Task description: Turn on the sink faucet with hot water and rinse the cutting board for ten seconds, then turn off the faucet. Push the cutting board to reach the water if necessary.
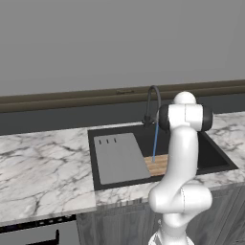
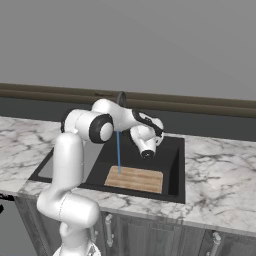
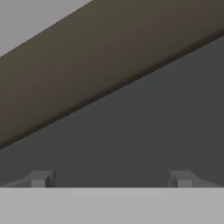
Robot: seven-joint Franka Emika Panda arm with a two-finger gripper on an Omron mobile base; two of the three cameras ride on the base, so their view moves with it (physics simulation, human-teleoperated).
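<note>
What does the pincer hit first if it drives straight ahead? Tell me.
Probably the dark grey back wall under the brown wooden trim strip. Nothing stands between the open pincer and it, though depth is unclear.

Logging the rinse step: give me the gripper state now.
Gripper: open, fingertips wide apart, holding nothing.

The white grey-veined marble table (image 2: 215, 165) carries a black sink (image 2: 172, 172) set into it — the basin sits below the tool (image 2: 147, 154). In the basin lie a wooden cutting board (image 2: 135, 179), under and just left of the tool, and a grey slotted slab (image 1: 119, 158) farther left.
</note>
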